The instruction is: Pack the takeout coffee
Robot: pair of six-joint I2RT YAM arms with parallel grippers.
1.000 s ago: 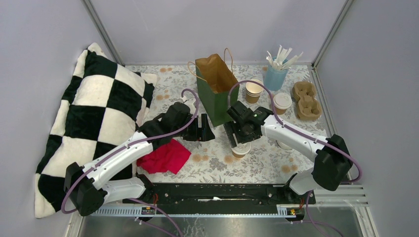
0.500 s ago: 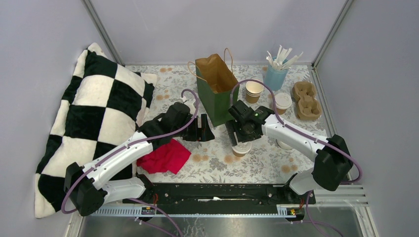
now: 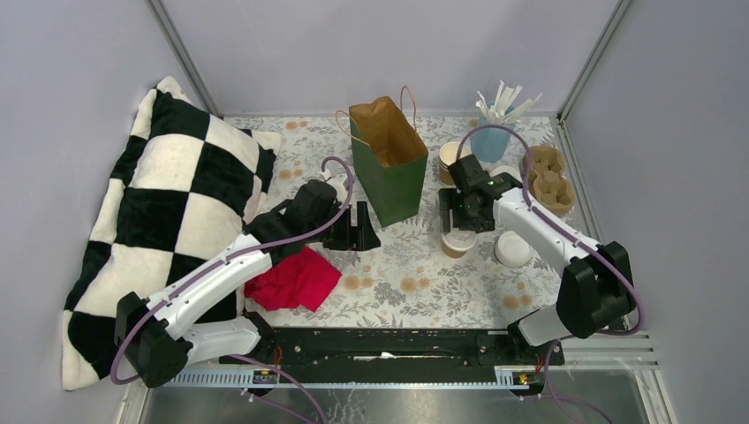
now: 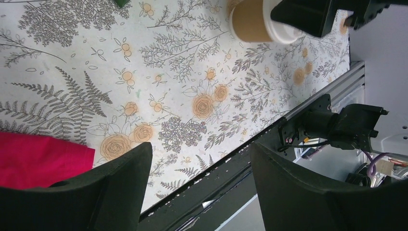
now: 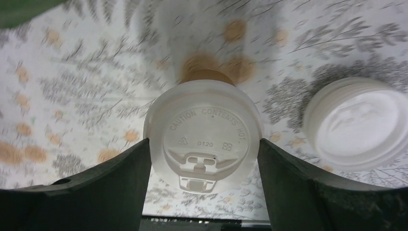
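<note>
A takeout coffee (image 3: 458, 241), a tan paper cup with a white lid (image 5: 204, 137), hangs just above the table between the fingers of my right gripper (image 5: 203, 145), which is shut on it at the lid's rim. In the top view the right gripper (image 3: 461, 223) is right of the green paper bag (image 3: 389, 168), whose mouth stands open. My left gripper (image 3: 358, 228) is open and empty, well above the table left of the bag's foot. In the left wrist view the left gripper (image 4: 199, 154) faces the table's near edge, with the held cup (image 4: 250, 21) at the top.
A stack of white lids (image 3: 513, 250) lies right of the held cup. Behind are stacked open cups (image 3: 449, 155), a blue cup of white sticks (image 3: 491, 137) and a pulp carrier (image 3: 548, 178). A red cloth (image 3: 296, 279) and a checked pillow (image 3: 168, 203) lie at the left.
My right gripper has carried the lidded cup from the table's middle to the right and farther back, beside the bag's right side. The left arm has barely moved.
</note>
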